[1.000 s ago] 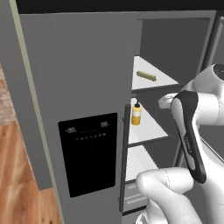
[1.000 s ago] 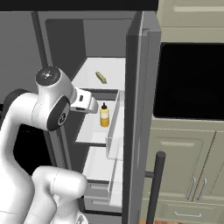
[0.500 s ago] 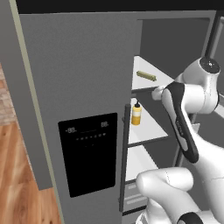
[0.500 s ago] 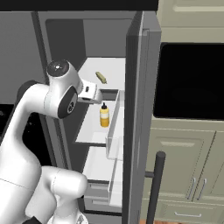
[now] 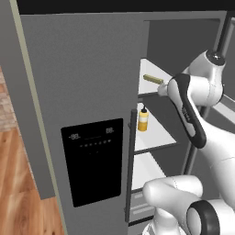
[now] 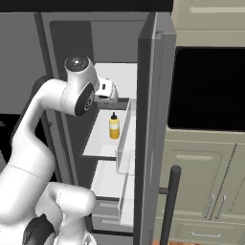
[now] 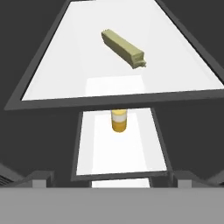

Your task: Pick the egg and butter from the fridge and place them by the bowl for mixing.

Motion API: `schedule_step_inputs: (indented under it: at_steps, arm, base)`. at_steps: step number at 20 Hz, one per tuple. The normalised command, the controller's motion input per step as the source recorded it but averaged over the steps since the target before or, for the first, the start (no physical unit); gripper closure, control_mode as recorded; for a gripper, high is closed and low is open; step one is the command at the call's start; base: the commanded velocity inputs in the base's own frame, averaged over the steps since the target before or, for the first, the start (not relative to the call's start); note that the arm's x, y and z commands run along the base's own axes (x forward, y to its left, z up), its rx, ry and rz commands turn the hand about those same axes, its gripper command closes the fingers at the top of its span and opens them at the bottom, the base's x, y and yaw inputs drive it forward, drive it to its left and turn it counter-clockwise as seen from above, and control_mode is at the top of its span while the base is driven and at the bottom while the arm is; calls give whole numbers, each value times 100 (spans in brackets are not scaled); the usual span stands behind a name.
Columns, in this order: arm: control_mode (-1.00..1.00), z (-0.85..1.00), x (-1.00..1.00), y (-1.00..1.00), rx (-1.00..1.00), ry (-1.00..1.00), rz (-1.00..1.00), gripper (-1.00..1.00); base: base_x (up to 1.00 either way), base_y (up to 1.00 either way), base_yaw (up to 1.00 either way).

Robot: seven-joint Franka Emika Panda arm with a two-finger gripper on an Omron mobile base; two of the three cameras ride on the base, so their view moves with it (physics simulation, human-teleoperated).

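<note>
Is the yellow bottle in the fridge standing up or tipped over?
Upright. The yellow bottle stands on a white shelf, dark cap on top, one shelf below the butter.

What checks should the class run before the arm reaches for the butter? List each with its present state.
1. Fridge door open, shelves reachable: ok.
2. Butter lying free on the upper shelf, nothing beside it: ok.
3. Gripper empty and open, with the hand near the upper shelf's front edge: ok, no item shows between the fingers in the hand view.
4. Yellow bottle stands on the shelf below, apart from the butter: ok, out of the reach path.
5. Egg located: cannot tell, it cannot be made out on the shelves.
6. Butter lined up with the fingers: not ok, it lies at a slant across the hand view.
</note>
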Motion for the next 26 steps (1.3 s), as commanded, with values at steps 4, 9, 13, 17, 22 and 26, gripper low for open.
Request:
schedule_step_inputs:
  at_steps: [4,9,13,17,22,26]
  arm:
    - [-100,5,25,-5,0,0,11,-100]
    - [-100,-8,24,0,-2,-11,12,-100]
    - [-100,10,30,0,-2,1,2,-100]
    - [-100,0,31,1,-4,1,0,-100]
    - [-100,11,27,0,-1,6,0,-100]
    - [-100,3,23,-7,0,8,0,-100]
  base:
    - [0,0,0]
    - [0,0,0]
    - [0,0,0]
    - [0,0,0]
    - [0,0,0]
    - [0,0,0]
